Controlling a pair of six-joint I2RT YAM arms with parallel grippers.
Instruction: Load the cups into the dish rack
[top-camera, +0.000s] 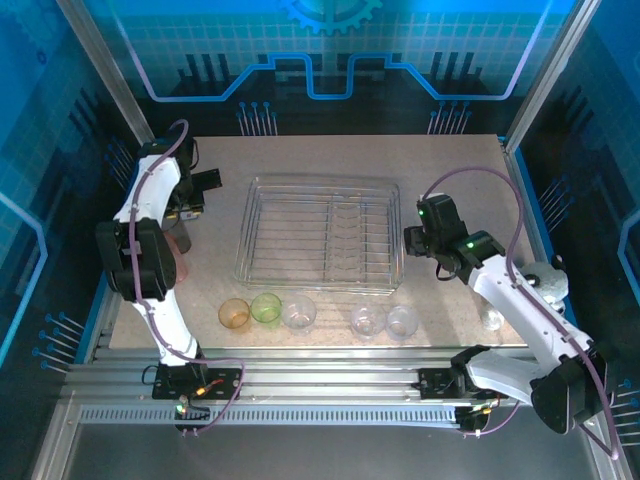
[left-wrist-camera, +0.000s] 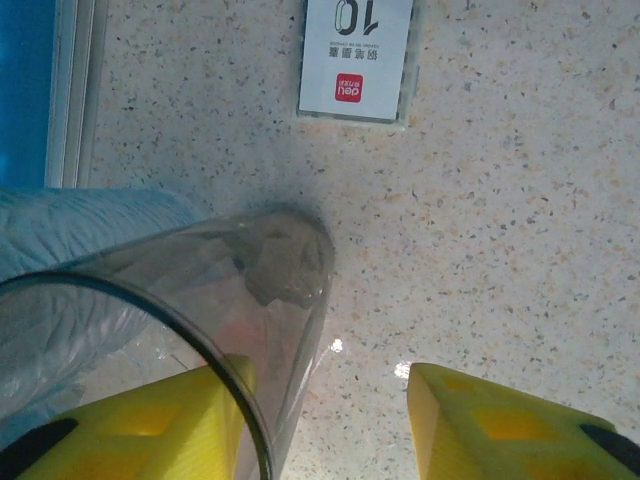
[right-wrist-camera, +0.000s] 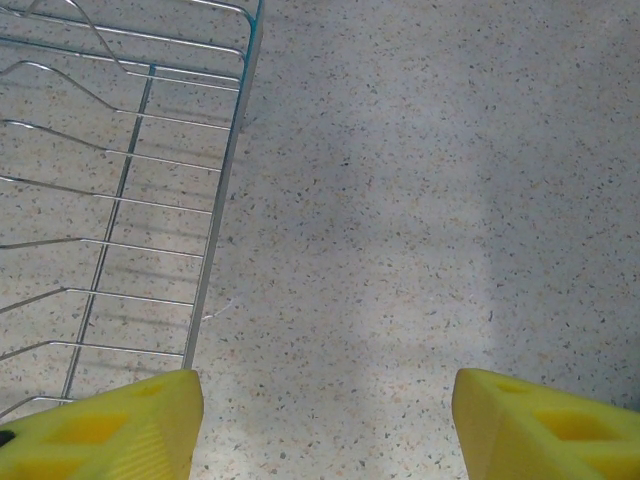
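The top view takes in the whole table (top-camera: 450, 170): one silver wire dish rack (top-camera: 320, 235) at centre frame and, below it, a row of five cups lying outside the rack: one orange cup (top-camera: 233, 314), one green cup (top-camera: 266, 307) and three clear cups (top-camera: 299, 312) (top-camera: 368, 320) (top-camera: 402, 320). A sixth, small clear cup (top-camera: 490, 320) sits at lower right beside the right arm. The left gripper (top-camera: 185, 215) is at the left of the frame and the right gripper (top-camera: 412, 243) is just beside the rack's right edge. The left wrist view adds a smoky grey tumbler (left-wrist-camera: 200, 300) lying on its side at lower left, its dark rim crossing the left yellow finger (left-wrist-camera: 150, 420); the left gripper (left-wrist-camera: 330, 420) has its jaws half open, and contact cannot be told. A white card marked "10" (left-wrist-camera: 355, 60) lies at the top. In the right wrist view the right gripper (right-wrist-camera: 325, 420) is spread over bare tabletop, with the rack's corner (right-wrist-camera: 215, 250) at left.
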